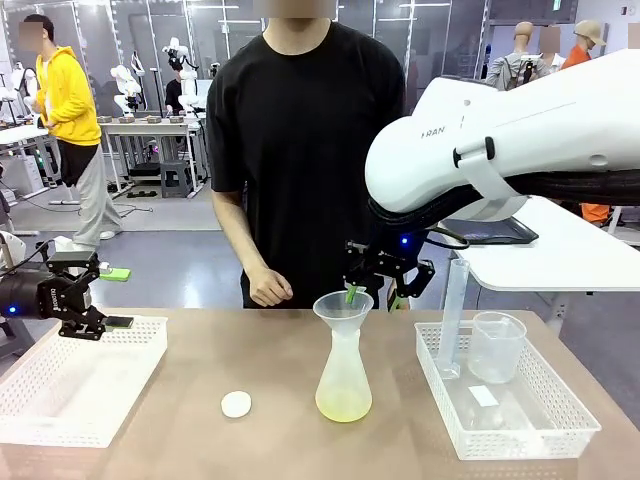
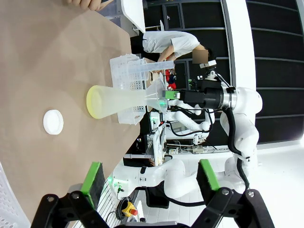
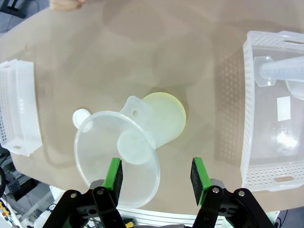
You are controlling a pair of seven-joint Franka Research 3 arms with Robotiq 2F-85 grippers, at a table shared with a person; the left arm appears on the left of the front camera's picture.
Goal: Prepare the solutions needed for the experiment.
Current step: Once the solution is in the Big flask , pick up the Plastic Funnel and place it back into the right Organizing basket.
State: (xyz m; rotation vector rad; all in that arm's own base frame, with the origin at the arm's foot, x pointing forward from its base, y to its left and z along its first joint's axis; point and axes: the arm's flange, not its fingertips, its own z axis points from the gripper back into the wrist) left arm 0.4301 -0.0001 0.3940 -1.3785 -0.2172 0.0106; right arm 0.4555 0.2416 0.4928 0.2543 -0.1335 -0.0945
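Observation:
A translucent conical flask (image 1: 343, 375) stands mid-table with a plastic funnel (image 1: 343, 305) in its neck. The solutions (image 1: 343, 404) show as a shallow pale yellow layer at the flask's bottom, and from above as a yellow disc (image 3: 170, 115) beneath the funnel (image 3: 118, 156). My right gripper (image 1: 375, 292) hovers at the funnel's far right rim, jaws open. One green pad (image 3: 114, 174) is over the funnel's open mouth and the other is clear of it. My left gripper (image 1: 95, 312) hangs open over the far edge of the left tray, holding nothing; its wrist view shows the flask (image 2: 118, 100) far off.
A small white stopper disc (image 1: 236, 403) lies left of the flask. The white tray (image 1: 520, 425) on the right holds a graduated cylinder (image 1: 455, 315) and a beaker (image 1: 495, 347). Another white tray (image 1: 60, 395) sits at the left. The person's hand (image 1: 268, 288) rests at the far edge.

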